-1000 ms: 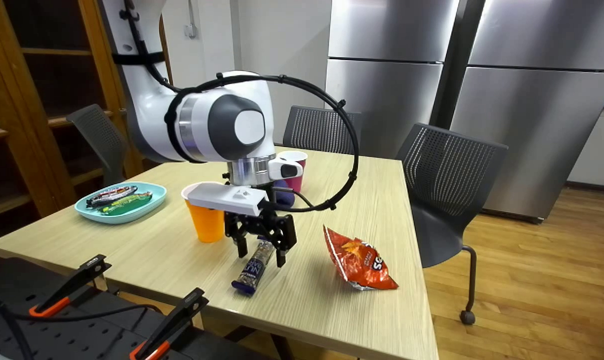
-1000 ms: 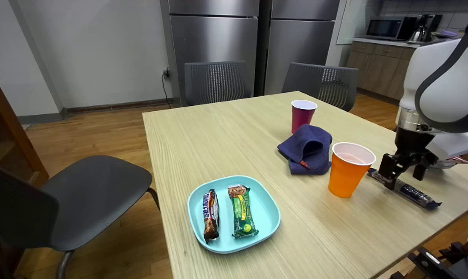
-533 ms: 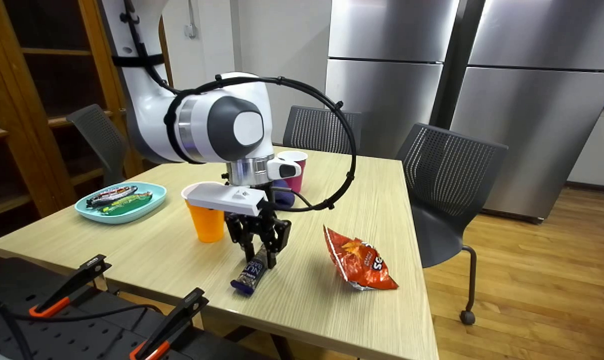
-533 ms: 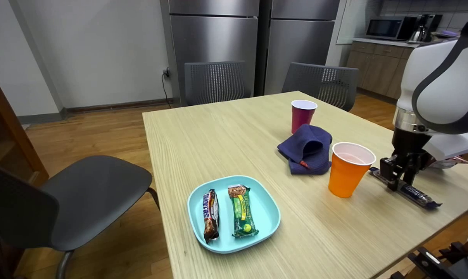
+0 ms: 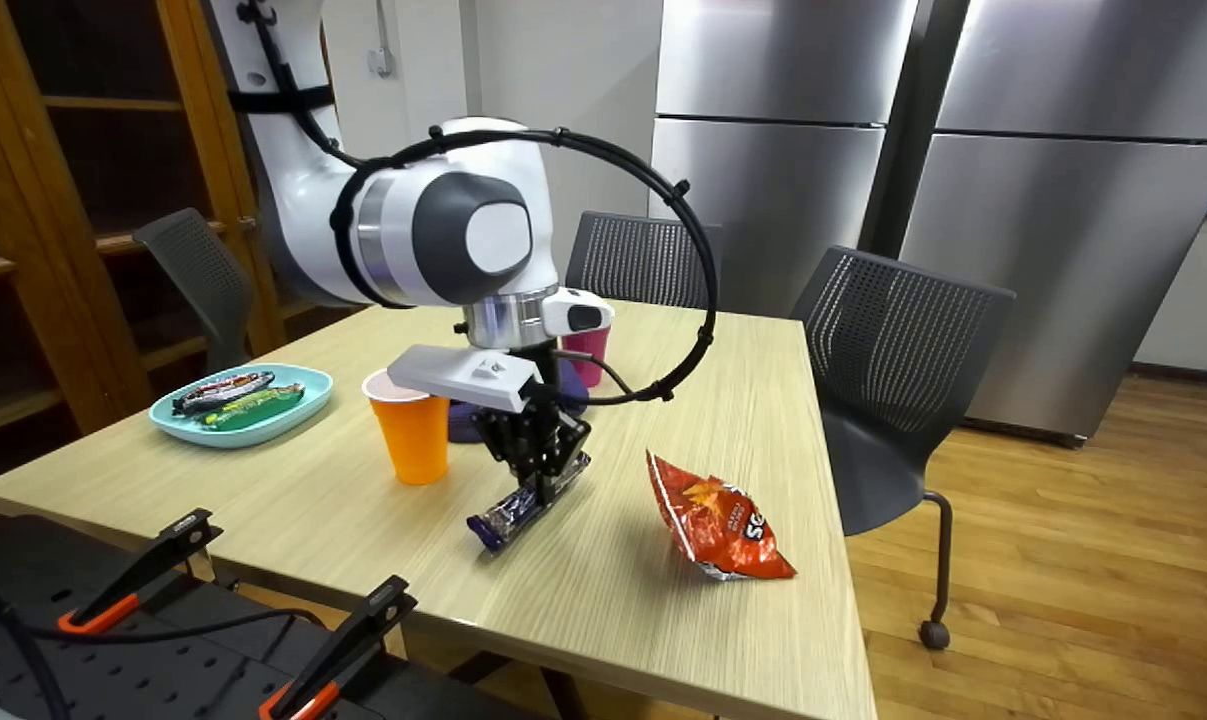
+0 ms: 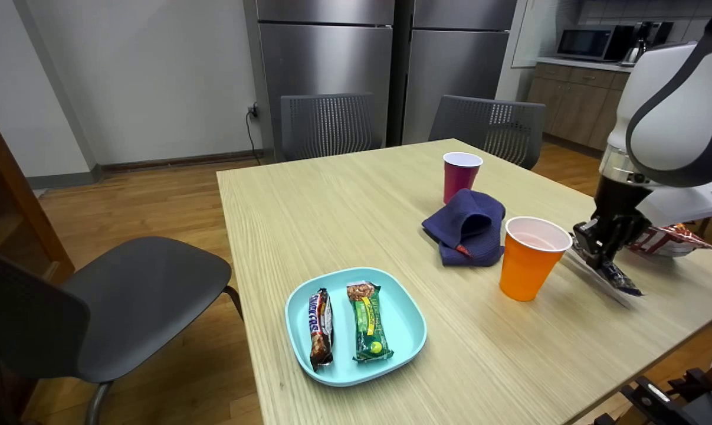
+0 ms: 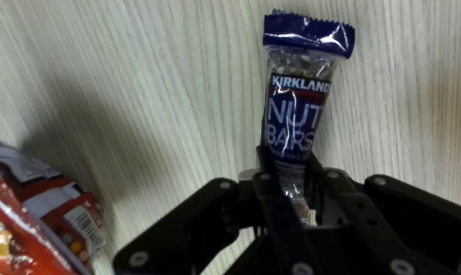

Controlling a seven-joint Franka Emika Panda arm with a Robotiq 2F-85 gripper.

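Observation:
A nut bar in a clear and dark blue wrapper (image 7: 297,107) is pinched across its middle by my gripper (image 7: 288,157). In the wrist view both fingers press on its sides, and its printed blue end points away from the hand. Both exterior views show the gripper (image 5: 543,488) pointing down with the bar (image 5: 509,516) sticking out on either side, a little above the wooden table (image 5: 683,640). An orange cup (image 6: 531,260) stands near the bar's far end. In an exterior view, a red chip bag (image 5: 723,522) lies to the right of the gripper.
A turquoise plate (image 6: 406,348) carries a brown wrapped bar (image 6: 320,327) and a green wrapped bar (image 6: 368,324). A folded dark blue cloth (image 6: 471,230) lies behind the orange cup, with a magenta cup (image 6: 461,177) beyond it. Black clamps (image 5: 348,640) sit by the table's near edge.
The fingers stood wide around the bar, then came together on it. The hand has since risen slightly, and the bar has come up off the table with it, turning somewhat.

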